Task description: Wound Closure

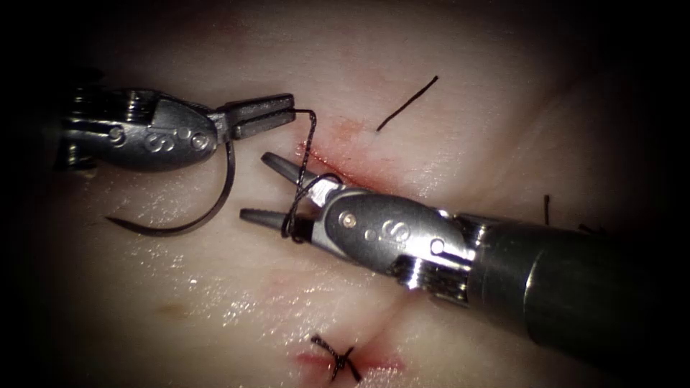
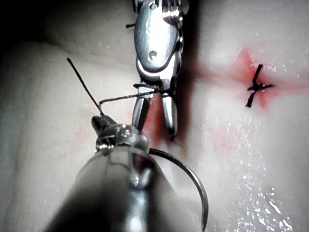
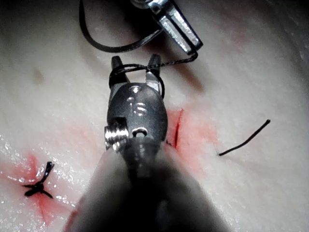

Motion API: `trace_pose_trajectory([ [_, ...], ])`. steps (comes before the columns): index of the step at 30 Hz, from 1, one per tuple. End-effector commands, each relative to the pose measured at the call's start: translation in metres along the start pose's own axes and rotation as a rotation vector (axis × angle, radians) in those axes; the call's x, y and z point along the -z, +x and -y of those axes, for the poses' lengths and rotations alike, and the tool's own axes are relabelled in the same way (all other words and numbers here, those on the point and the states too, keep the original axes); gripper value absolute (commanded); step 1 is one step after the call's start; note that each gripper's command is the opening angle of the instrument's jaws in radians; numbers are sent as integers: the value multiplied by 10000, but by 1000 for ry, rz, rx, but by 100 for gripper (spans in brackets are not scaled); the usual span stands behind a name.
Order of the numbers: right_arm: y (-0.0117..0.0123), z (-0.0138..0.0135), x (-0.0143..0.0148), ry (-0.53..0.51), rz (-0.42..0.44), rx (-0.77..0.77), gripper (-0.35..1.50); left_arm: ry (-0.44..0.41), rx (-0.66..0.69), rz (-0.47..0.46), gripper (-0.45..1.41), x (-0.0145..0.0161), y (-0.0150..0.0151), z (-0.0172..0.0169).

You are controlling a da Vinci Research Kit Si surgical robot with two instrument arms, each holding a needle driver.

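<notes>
My left tool (image 1: 269, 110) is left of the cut (image 1: 338, 154), jaws shut on the tail end of the curved needle (image 1: 215, 208). The needle hangs free over the tissue (image 1: 215, 302), its point lying far to the left. The thread (image 1: 309, 140) leaves the left jaw tips and winds around both jaws of my right tool (image 1: 255, 187). Those jaws stand open with nothing between them. In the right wrist view the thread (image 3: 169, 62) crosses the open right tool (image 3: 135, 60) beside the cut (image 3: 177, 128). The left wrist view shows the needle (image 2: 198, 183) curving under my left tool (image 2: 102, 121).
A finished stitch (image 1: 338, 359) with short dark ends sits lower on the cut line, ringed by red fluid. A loose thread end (image 1: 406, 104) lies to the right of the cut. More short thread bits (image 1: 546, 208) lie above the right tool's shaft.
</notes>
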Motion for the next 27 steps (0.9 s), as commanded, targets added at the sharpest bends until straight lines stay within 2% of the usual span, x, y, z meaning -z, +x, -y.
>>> trace_pose_trajectory([
  [1, -2, -1, -8, 12, -20, 3, 44, -11, -6, 2, -45, -10, -2, 0],
  [9, -2, -3, -10, 80, -181, 6, 44, -67, -35, 21, -45, -17, -17, -1],
  [13, -1, -3, -10, 104, -252, -14, 67, -84, -48, 23, -45, -19, -22, 2],
  [16, -1, -4, -10, 93, -265, -16, 88, -89, -51, 25, -45, -20, -23, 0],
  [19, 0, -6, -8, 77, -278, -20, 99, -91, -55, 20, -45, -21, -23, -3],
  [27, 3, -16, 3, -12, -296, -47, 113, -94, -80, 7, -45, -19, -22, -21],
])
